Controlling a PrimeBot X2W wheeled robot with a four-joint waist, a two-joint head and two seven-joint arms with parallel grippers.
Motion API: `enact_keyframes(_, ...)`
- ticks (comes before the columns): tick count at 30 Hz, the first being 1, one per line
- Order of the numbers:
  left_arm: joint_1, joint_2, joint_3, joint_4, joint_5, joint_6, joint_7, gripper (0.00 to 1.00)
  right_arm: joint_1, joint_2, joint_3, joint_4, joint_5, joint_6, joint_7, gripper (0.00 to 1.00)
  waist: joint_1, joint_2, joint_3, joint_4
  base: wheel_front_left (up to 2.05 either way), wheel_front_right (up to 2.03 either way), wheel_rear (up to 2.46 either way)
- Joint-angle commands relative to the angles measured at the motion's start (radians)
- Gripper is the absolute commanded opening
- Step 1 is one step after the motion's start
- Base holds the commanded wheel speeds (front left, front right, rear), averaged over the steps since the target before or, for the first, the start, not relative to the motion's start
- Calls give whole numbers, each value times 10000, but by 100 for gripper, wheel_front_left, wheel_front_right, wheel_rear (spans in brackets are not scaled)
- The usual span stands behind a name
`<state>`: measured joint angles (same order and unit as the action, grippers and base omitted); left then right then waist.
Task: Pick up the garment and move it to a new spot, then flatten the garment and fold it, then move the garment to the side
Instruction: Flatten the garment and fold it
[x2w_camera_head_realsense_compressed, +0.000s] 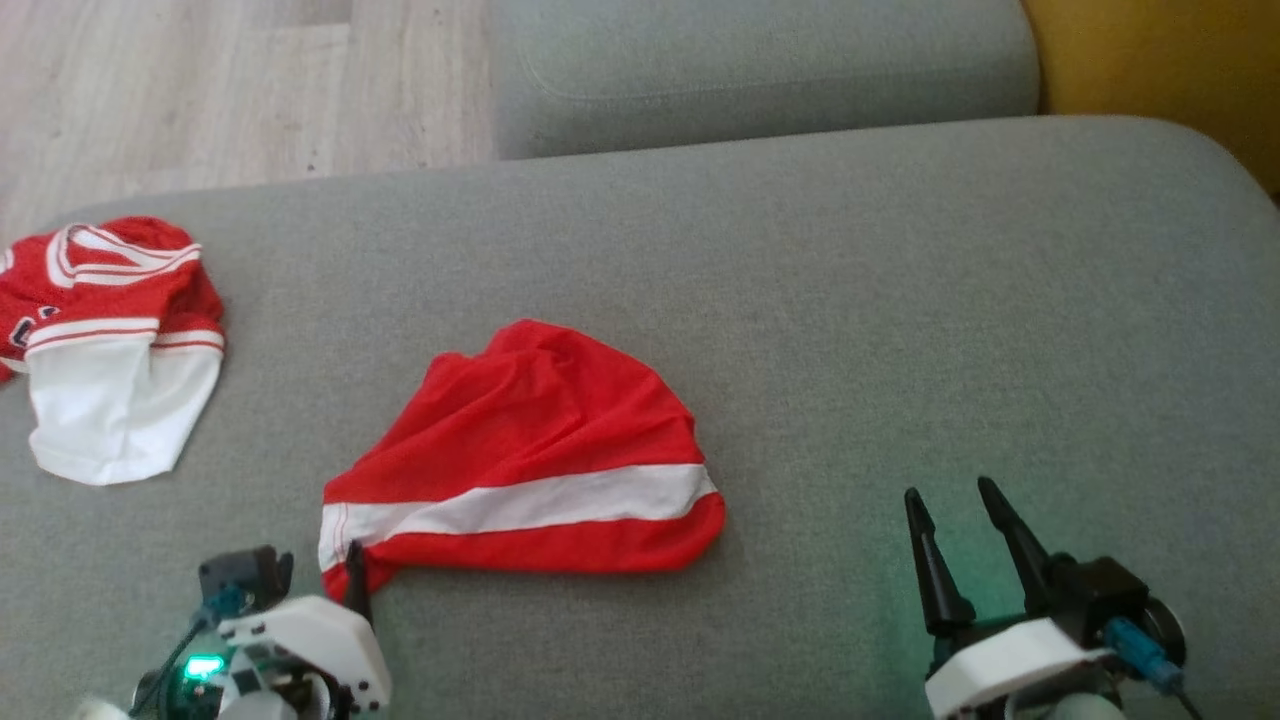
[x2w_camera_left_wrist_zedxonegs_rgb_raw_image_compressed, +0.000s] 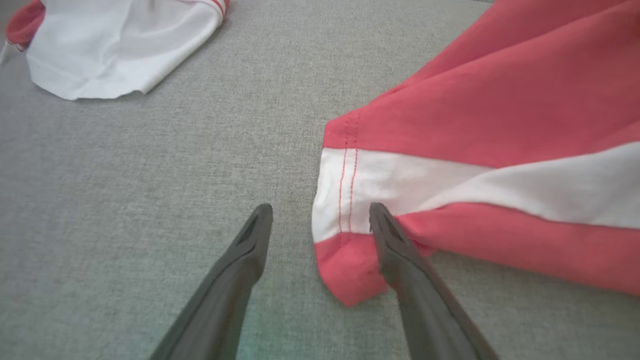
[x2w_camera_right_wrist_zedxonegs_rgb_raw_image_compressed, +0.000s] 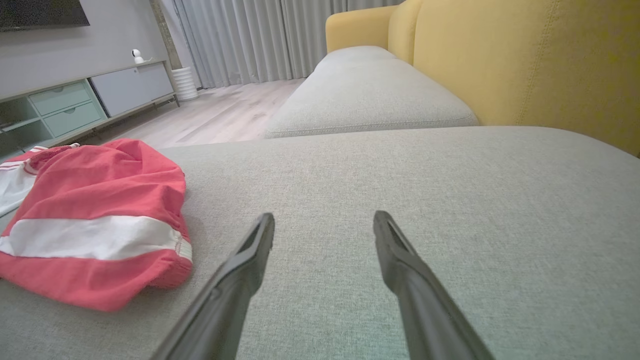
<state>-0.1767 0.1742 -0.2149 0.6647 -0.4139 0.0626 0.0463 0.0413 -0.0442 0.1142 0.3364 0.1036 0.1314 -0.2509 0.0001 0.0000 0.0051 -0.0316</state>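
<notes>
In the left wrist view, we see the left gripper (x2w_camera_left_wrist_zedxonegs_rgb_raw_image_compressed: 321, 209) with its jaws spread wide and nothing clamped between them. It is low over the grey seat cushion (x2w_camera_left_wrist_zedxonegs_rgb_raw_image_compressed: 150, 175). The garment (x2w_camera_left_wrist_zedxonegs_rgb_raw_image_compressed: 475, 125), red with a broad white band, lies on the cushion and reaches in from this view's right. Its stitched corner sits in the gap between the two fingers. One finger (x2w_camera_left_wrist_zedxonegs_rgb_raw_image_compressed: 395, 250) crosses the corner's red hem, and the other is over bare fabric. We cannot tell whether the finger presses on the cloth. A second red-and-white garment (x2w_camera_left_wrist_zedxonegs_rgb_raw_image_compressed: 115, 50) lies apart at the top left.

In the right wrist view, the right gripper (x2w_camera_right_wrist_zedxonegs_rgb_raw_image_compressed: 324, 214) also has its jaws wide and holds nothing. It is above bare cushion, and the garment is rumpled well off to this view's left. Beyond are another grey cushion (x2w_camera_right_wrist_zedxonegs_rgb_raw_image_compressed: 370, 90), a yellow sofa back (x2w_camera_right_wrist_zedxonegs_rgb_raw_image_compressed: 525, 65), pale wooden floor (x2w_camera_right_wrist_zedxonegs_rgb_raw_image_compressed: 225, 110), grey curtains (x2w_camera_right_wrist_zedxonegs_rgb_raw_image_compressed: 250, 35) and a low cabinet (x2w_camera_right_wrist_zedxonegs_rgb_raw_image_compressed: 75, 100).

In the head view, the garment lies crumpled near the middle of the seat cushion, with its white band running across it. The left gripper is at the garment's lower left corner. The right gripper is at the lower right, well apart from the cloth. The second garment lies at the cushion's far left edge.
</notes>
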Motion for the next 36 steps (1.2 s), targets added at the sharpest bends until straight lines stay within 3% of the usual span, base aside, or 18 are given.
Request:
enact_keyframes(1,-689,213,381,-140,-47,55,-32,100,-612,-60,245,-265,-77,-7,-109,100,-1,0,127,-67,0,0,0)
enact_keyframes(7,-1184,118,194,375,-101,-207,40,100,-972,-60,632,-126,-177,-7,-109,100,-1,0,379,-95,0,0,0)
enact_keyframes(8,-1247,100,168,439,-103,-228,30,91,-1080,-60,787,-69,-145,-7,-109,100,-1,0,412,-88,0,0,0)
enact_keyframes(9,-1305,84,148,498,-108,-247,7,57,-1208,-60,962,6,-118,-7,-109,100,-1,0,436,-80,0,0,0)
enact_keyframes(10,-1358,69,132,547,-113,-270,-36,32,-1357,-60,1161,105,-90,-7,-94,100,-1,0,457,-69,0,0,0)
enact_keyframes(11,-1407,53,117,584,-115,-292,-108,9,-1519,-60,1349,218,-24,-7,-47,100,-1,0,478,-51,0,0,0)
enact_keyframes(12,-1449,31,115,602,-117,-298,-226,0,-1693,-60,1540,347,54,-7,39,100,-1,0,498,-31,0,0,0)
enact_keyframes(23,-1666,-238,-14,604,-118,-309,-1130,0,-3436,-60,3204,2301,882,-7,1681,100,-1,0,663,516,0,0,0)
enact_keyframes(36,-1746,-328,-158,599,-213,-334,-1462,0,-4457,-60,4571,3658,1708,-7,2999,100,-1,0,738,779,0,0,0)
